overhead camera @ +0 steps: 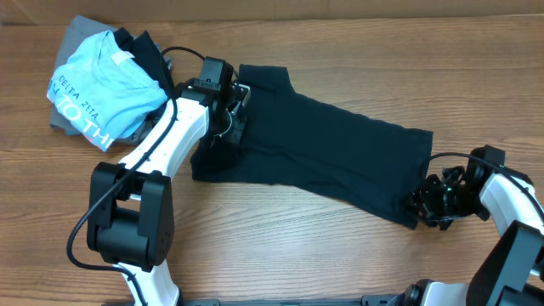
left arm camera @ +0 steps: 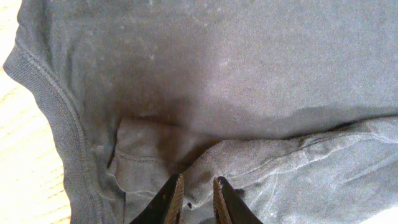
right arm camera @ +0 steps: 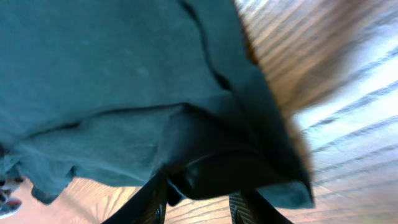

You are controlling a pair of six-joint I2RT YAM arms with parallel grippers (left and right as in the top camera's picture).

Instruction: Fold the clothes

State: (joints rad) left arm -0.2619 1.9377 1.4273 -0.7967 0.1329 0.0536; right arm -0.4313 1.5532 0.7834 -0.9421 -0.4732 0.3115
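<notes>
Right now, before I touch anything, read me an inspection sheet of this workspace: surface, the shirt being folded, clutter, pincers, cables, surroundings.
Surface: wooden table, bare wood around the shirt.
Job's things: dark navy T-shirt lies stretched in a long strip between the two arms, not yet neatly folded.
Clutter: light blue T-shirt with white lettering, heaped on a grey garment at the far left corner.
Grippers: left pincer closed on a fold near the collar; right pincer still closing at bunched fabric at the opposite end.
Cables: black cable loops by the left arm; another by the right.
Surroundings: nothing seen.
</notes>
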